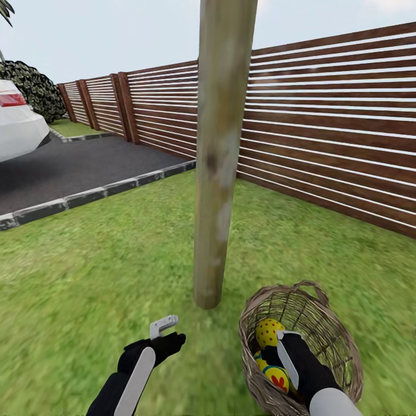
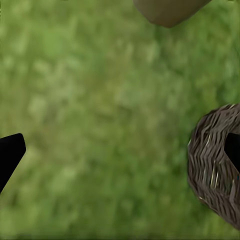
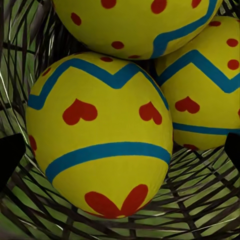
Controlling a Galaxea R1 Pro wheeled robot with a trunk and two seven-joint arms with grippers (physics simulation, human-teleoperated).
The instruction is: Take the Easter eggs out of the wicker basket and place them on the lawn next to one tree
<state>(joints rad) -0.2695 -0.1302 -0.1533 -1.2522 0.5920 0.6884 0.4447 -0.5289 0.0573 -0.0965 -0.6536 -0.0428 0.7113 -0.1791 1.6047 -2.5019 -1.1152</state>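
Note:
The wicker basket [image 1: 323, 329] stands on the lawn [image 1: 86, 277] just right of the tree's pale trunk [image 1: 219, 162]. Three yellow Easter eggs lie inside it: one with red hearts [image 3: 100, 150] in front, a dotted one [image 3: 135, 25] above, and another [image 3: 205, 100] beside them. My right gripper [image 3: 120, 150] reaches down into the basket, open, its dark fingertips on either side of the heart egg and not touching it. My left gripper [image 1: 166, 334] hangs open and empty over the grass, left of the trunk's foot. The basket's side [image 2: 212, 160] and the trunk base [image 2: 170, 10] appear in the left wrist view.
A brown slatted fence [image 1: 323, 127] runs behind the tree along the lawn's right side. A dark grey driveway [image 1: 69, 167] with a stone curb [image 1: 86, 196] lies to the far left, with a white car [image 1: 17, 124] on it. Open grass spreads around the trunk.

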